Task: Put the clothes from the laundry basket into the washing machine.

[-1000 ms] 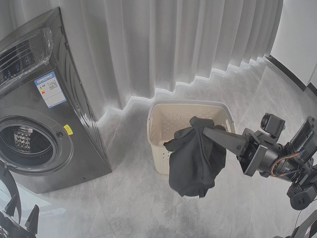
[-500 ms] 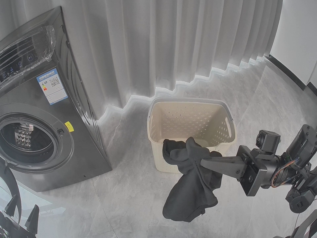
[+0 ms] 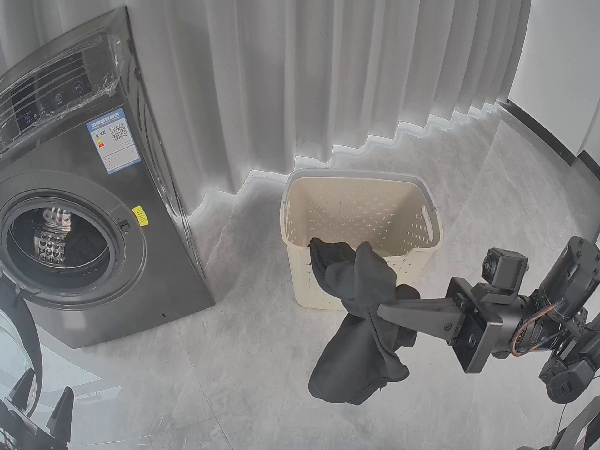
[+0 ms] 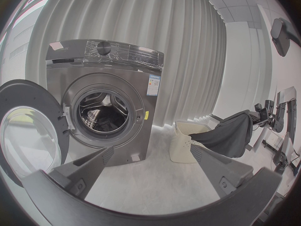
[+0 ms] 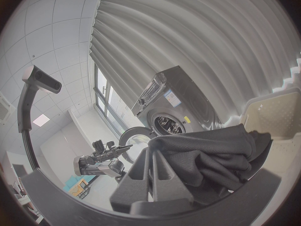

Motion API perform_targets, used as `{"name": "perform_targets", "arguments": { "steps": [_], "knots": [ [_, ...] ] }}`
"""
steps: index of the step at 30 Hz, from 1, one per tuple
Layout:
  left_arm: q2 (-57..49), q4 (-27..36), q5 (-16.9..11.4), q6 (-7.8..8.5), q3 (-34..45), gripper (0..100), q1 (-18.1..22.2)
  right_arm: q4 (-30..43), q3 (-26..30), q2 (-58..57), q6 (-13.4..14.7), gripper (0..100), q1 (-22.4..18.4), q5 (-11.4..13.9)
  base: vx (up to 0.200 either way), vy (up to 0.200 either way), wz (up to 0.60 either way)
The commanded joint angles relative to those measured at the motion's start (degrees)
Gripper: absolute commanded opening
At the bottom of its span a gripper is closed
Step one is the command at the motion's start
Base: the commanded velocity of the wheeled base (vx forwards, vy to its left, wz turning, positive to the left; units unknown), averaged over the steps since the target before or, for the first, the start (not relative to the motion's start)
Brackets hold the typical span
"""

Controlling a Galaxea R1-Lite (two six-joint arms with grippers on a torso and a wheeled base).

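My right gripper (image 3: 382, 310) is shut on a dark garment (image 3: 359, 339), held above the floor just in front of the cream laundry basket (image 3: 359, 176). One end of the garment lies over the basket's front rim; the rest hangs below the fingers. In the right wrist view the garment (image 5: 213, 157) bunches beside the closed fingers (image 5: 163, 173). The grey washing machine (image 3: 169, 264) stands to the left, door open, with dark cloth (image 4: 106, 121) in its drum. My left gripper (image 4: 151, 148) is open and empty, low at the front left (image 3: 42, 398), facing the drum.
The round door (image 4: 28, 135) hangs open on the machine's left side. White curtains (image 3: 312, 64) run behind machine and basket. Bare grey floor (image 3: 250, 345) lies between them. A wall (image 3: 562, 64) closes the far right.
The head camera has shifted. My right gripper has come down and back from over the basket with the garment, which now trails over the front rim. The left gripper has moved level with my body.
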Motion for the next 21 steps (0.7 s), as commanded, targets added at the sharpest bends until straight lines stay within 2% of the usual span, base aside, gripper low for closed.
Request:
{"name": "perform_targets", "arguments": {
  "steps": [1,3,5,8,14,21],
  "knots": [
    [0.1,0.0,0.0,0.02,1.0,100,0.0,0.1,1.6,-2.2,0.1,0,2.8,0.5,0.0,0.0,0.0],
    [0.1,0.0,0.0,-0.06,1.0,100,0.0,0.0,2.5,-4.3,0.2,0,6.4,0.8,0.0,0.0,0.0],
    [0.1,-0.1,0.0,0.02,1.0,100,0.0,0.0,3.3,-6.2,0.2,0,8.3,1.9,0.0,0.0,0.0],
    [0.1,0.0,0.0,0.02,1.0,100,0.0,0.0,3.0,-7.4,0.2,0,7.7,2.6,0.0,0.0,0.0],
    [0.1,-0.1,0.0,-0.06,1.0,100,0.0,0.0,-1.0,-4.7,0.2,0,1.1,2.5,0.0,0.0,0.0],
    [0.1,-0.1,0.0,-0.06,1.0,100,0.0,0.0,-3.2,-0.5,-0.4,0,-4.5,2.4,0.0,0.0,0.0]
  ]
}}
